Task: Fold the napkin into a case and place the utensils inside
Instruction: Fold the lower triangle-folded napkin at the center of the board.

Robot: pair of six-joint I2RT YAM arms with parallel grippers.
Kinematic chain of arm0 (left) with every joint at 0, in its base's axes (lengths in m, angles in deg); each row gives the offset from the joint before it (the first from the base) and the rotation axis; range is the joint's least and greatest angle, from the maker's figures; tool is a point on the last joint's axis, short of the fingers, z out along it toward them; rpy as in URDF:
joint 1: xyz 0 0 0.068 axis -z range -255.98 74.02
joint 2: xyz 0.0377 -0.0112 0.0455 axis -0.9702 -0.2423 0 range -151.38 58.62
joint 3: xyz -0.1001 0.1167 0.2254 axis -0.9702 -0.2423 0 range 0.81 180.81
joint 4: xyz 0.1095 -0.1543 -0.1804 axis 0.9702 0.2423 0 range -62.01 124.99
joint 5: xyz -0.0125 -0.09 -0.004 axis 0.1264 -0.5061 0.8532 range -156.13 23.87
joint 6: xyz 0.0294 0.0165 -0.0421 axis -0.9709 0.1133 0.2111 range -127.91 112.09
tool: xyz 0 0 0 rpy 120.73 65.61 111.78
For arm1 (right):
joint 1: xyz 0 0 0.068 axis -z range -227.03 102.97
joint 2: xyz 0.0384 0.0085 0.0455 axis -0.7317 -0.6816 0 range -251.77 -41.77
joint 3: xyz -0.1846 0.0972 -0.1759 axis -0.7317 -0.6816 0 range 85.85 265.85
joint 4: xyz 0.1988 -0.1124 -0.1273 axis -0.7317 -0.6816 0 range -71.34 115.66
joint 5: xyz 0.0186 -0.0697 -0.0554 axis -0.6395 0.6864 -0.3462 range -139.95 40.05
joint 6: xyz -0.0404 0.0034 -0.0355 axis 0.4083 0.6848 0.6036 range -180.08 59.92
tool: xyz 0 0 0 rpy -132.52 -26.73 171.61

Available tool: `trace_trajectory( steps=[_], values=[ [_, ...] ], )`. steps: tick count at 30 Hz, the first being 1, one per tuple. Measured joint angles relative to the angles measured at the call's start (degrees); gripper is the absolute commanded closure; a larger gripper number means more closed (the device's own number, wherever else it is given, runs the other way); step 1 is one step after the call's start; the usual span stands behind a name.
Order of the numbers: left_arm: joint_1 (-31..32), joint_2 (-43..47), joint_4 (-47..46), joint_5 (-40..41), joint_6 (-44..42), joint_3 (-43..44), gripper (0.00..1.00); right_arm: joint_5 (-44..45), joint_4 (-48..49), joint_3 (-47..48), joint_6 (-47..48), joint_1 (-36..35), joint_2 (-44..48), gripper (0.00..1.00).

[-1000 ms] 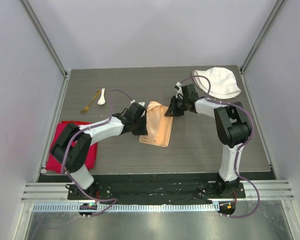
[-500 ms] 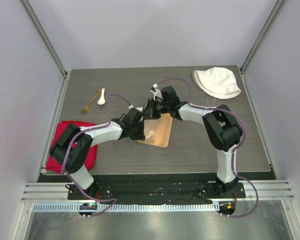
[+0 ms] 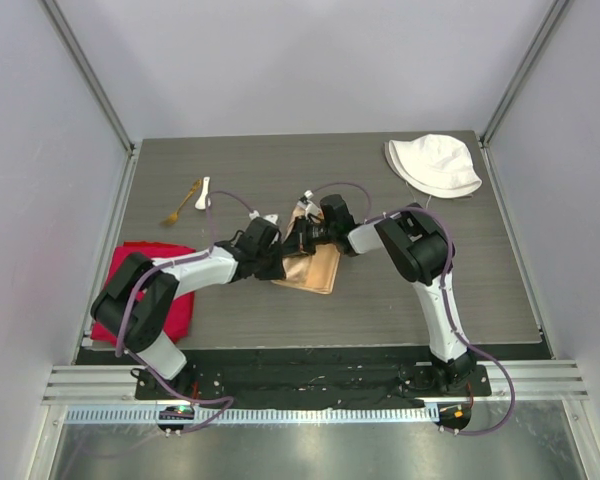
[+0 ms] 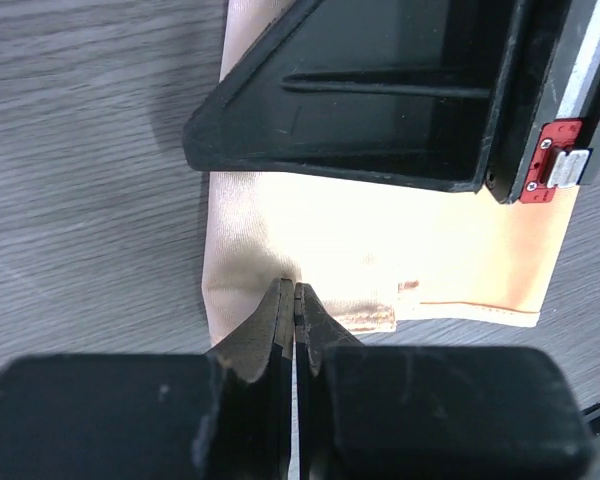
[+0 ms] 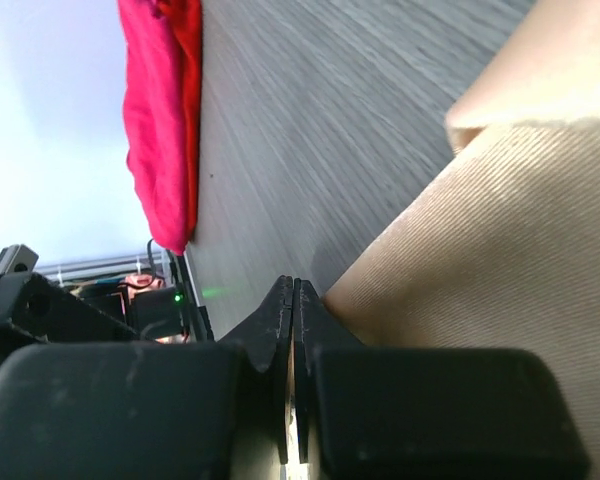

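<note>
The peach-orange napkin (image 3: 318, 270) lies folded into a narrow rectangle at mid-table, and both grippers meet at its left edge. In the left wrist view my left gripper (image 4: 295, 288) is shut, its tips pressing down on the napkin (image 4: 380, 250) near a corner, with the right gripper's black body just beyond. My right gripper (image 5: 294, 283) is shut where the edge of the napkin (image 5: 500, 230) runs in at its tips, and the cloth rises beside it. The white spoon (image 3: 202, 192) and the gold fork (image 3: 180, 207) lie together at the far left.
A bright red cloth (image 3: 145, 290) lies bunched at the near left beside the left arm. A white fabric hat (image 3: 435, 165) sits at the far right corner. Grey walls and metal rails enclose the table on three sides.
The right gripper swept left from the napkin's far right corner to its left edge and closed there. The left gripper slid a little nearer along that edge.
</note>
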Motion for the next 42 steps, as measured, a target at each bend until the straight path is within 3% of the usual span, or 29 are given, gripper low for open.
trace_trajectory(
  steps=[8, 18, 27, 38, 42],
  values=[
    [-2.1, 3.8, 1.9, 1.7, 0.1, -0.9, 0.94, -1.8, 2.8, 0.1, -0.5, 0.7, -0.8, 0.97],
    [-3.5, 3.0, -2.7, 1.5, 1.1, -4.9, 0.97, -1.8, -2.6, 3.5, 2.7, 1.4, -1.5, 0.97],
    [-3.5, 5.4, -0.2, -1.6, 1.8, -5.3, 0.82, -1.9, -5.8, 5.6, 4.1, 1.6, -2.2, 0.96],
    [-3.5, 8.7, 5.4, -4.2, 3.0, 3.7, 0.84, 1.6, -12.9, 5.3, 6.5, 2.3, 2.6, 0.72],
    [-3.5, 6.9, 5.5, -5.3, 3.2, 3.0, 0.74, 4.0, -16.3, 3.3, 7.9, 3.9, 9.3, 0.7]
  ],
)
